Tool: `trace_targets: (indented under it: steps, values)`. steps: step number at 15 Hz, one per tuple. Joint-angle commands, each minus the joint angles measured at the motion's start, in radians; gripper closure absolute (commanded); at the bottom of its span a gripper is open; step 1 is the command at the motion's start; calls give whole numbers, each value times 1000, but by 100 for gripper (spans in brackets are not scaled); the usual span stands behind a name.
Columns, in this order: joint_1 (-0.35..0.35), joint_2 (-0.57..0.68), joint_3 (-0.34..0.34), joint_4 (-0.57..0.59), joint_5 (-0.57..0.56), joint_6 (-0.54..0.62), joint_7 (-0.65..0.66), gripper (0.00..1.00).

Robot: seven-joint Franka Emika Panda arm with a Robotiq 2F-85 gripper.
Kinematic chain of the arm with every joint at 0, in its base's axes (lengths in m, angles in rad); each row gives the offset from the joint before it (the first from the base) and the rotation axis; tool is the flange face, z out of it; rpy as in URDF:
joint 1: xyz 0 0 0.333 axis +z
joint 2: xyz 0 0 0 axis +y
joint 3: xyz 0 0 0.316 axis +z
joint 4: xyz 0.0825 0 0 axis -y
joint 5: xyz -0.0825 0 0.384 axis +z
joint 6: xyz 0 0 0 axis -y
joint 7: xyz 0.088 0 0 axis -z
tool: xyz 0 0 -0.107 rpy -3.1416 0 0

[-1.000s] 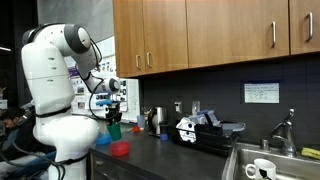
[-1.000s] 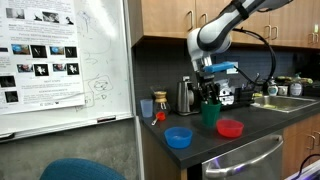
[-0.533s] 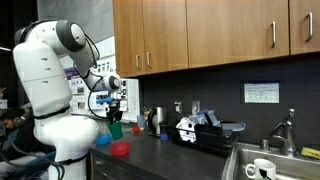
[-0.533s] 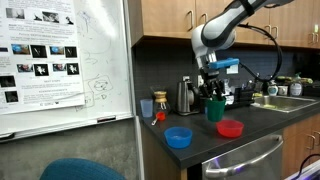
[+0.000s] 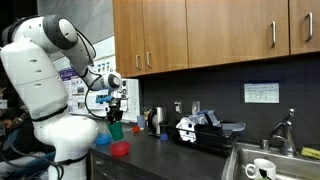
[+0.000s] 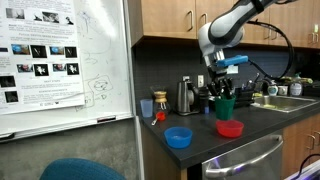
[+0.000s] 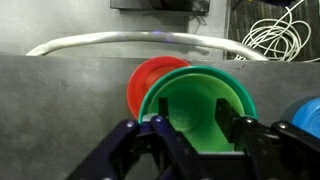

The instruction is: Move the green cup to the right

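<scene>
One item held: the green cup point(image 6: 226, 108) is held from inside by my gripper point(image 6: 224, 96). The jaws are partly open and stopped against the cup's wall near the rim.

Wrist view: the cup is upright, mouth up, nothing inside but my fingers. The dark fingers point(image 7: 135, 148) press outward on it from within.

The red bowl point(image 7: 148, 80) shows below and behind the cup's rim, half covered by it. The blue dish point(image 7: 306, 114) is cut off at the frame's edge, apart from the cup.

In an exterior view, the cup hangs just over the red bowl point(image 6: 230, 128) and looks clear of the tabletop point(image 6: 268, 117). I cannot tell if the cup's base touches the bowl. The blue dish point(image 6: 179, 137) lies nearer the whiteboard side, apart from both.

In an exterior view, the cup point(image 5: 115, 129) is under the wrist, above the bowl point(image 5: 120, 149).
</scene>
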Motion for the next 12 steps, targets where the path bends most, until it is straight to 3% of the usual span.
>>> trace_targets:
  steps: [1,12]
  values:
    - [-6,-73,-13,-45,16,-26,-14,21]
    - [-46,-201,-60,-128,15,-57,-19,21]
